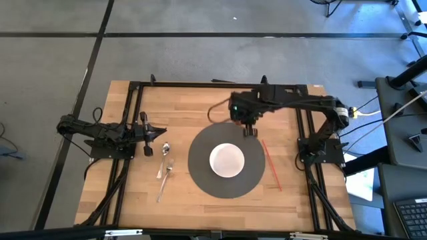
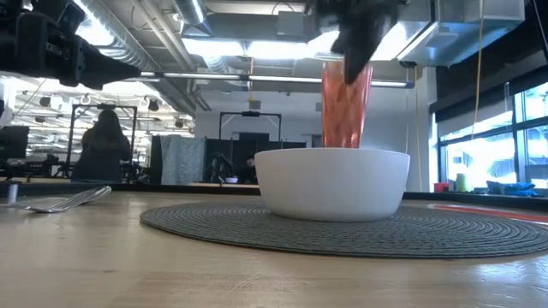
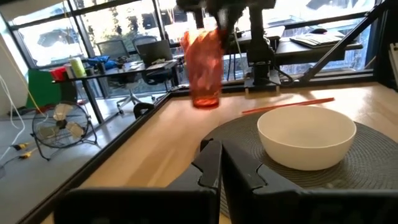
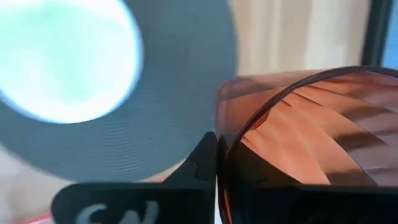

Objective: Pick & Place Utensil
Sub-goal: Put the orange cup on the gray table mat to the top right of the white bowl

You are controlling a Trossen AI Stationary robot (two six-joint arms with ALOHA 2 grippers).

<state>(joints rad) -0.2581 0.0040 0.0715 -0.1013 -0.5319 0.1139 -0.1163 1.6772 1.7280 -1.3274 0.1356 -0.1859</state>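
A red see-through ribbed cup (image 3: pixel 204 65) hangs about upright by the far edge of the round dark placemat (image 1: pixel 200 175). It shows behind the white bowl (image 2: pixel 332 181) in the low view (image 2: pixel 345 103). My right gripper (image 1: pixel 248 127) is shut on the cup from above. A spoon (image 1: pixel 165 149) and a fork (image 1: pixel 165 179) lie on the table left of the mat. My left gripper (image 1: pixel 147 138) is shut and empty at the table's left, beside the spoon. My right gripper holds the cup by its rim (image 4: pixel 222 146), on one side of the mouth. One finger (image 4: pixel 198 163) is outside the wall, and the other seems to be inside, seen through the wall. The fingers come from above, pointing down. The cup hangs about upright; its base (image 3: pixel 206 101) is clear of the table.
The white bowl (image 1: pixel 227 160) sits in the middle of the placemat. A thin red stick (image 1: pixel 271 164) lies on the table by the mat's right edge. Bare wood lies near the front edge. A person (image 2: pixel 103 150) is in the room beyond the table.
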